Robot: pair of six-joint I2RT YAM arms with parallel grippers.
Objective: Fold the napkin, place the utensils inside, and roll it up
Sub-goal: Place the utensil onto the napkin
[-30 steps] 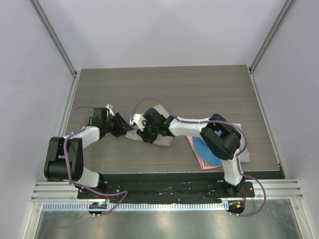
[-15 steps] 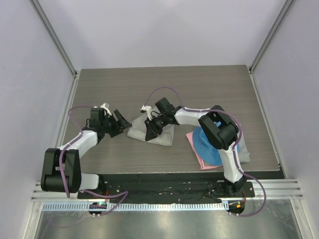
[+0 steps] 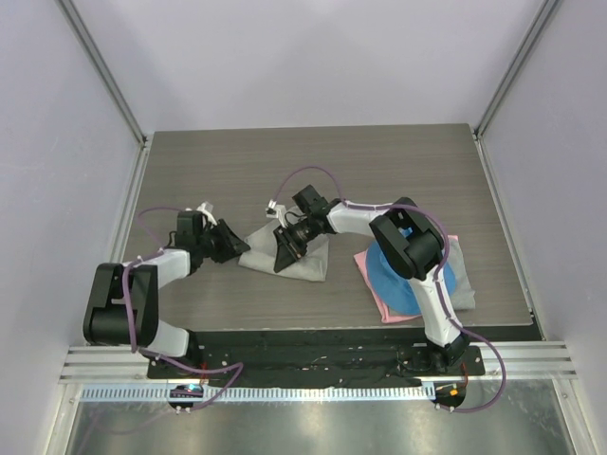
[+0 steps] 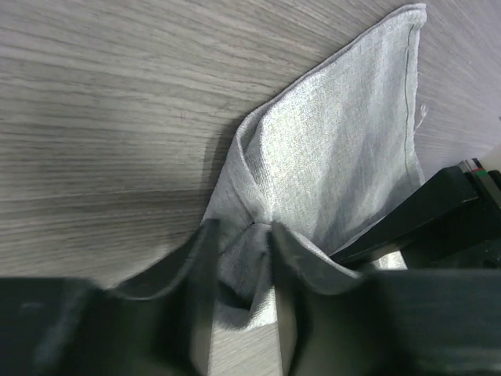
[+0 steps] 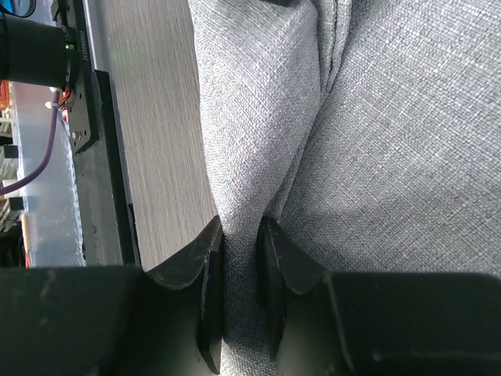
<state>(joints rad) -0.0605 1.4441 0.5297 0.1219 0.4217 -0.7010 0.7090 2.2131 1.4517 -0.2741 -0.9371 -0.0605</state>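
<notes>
Napkin (image 4: 344, 157) (grey): left pincer (image 4: 239, 235), right pincer (image 5: 241, 227)

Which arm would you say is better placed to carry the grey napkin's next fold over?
Right, I think. The right gripper pinches a fold near the middle of the napkin, with cloth spread either side, while the left gripper holds only its left end.

The left gripper (image 4: 244, 235) pinches a bunched fold at the near end of the grey napkin (image 4: 344, 157), which lies folded on the wood-grain table (image 4: 102, 117) with one hemmed corner at the upper right, and a black machine part (image 4: 438, 211) sits at its lower right edge.
</notes>
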